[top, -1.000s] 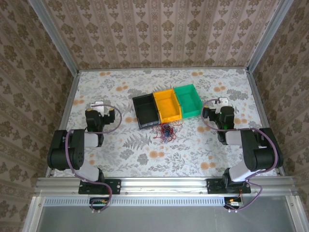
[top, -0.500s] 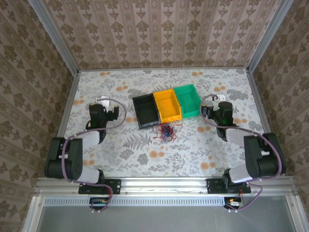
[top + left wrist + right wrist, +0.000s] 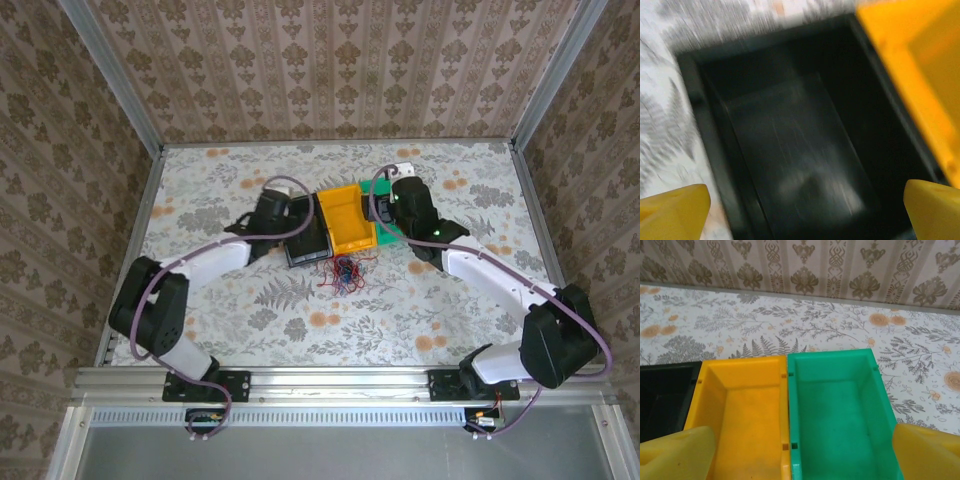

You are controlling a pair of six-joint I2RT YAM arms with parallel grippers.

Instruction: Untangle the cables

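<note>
Roughly, cables (image 3: 345, 271) tangle runs L-R; near black bin (image 3: 312, 246).

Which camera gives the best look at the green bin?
The right wrist view: the green bin sits close and sharp, its inside open to the camera. In the top view, the right arm covers most of it.

Reaching with left arm (image 3: 215, 255) over black bin (image 3: 306, 246), with right arm (image 3: 480, 265) over green bin (image 3: 387, 233). Between them, yellow bin (image 3: 345, 215). Just in front, on table (image 3: 250, 300), tangled cables (image 3: 345, 272).
</note>
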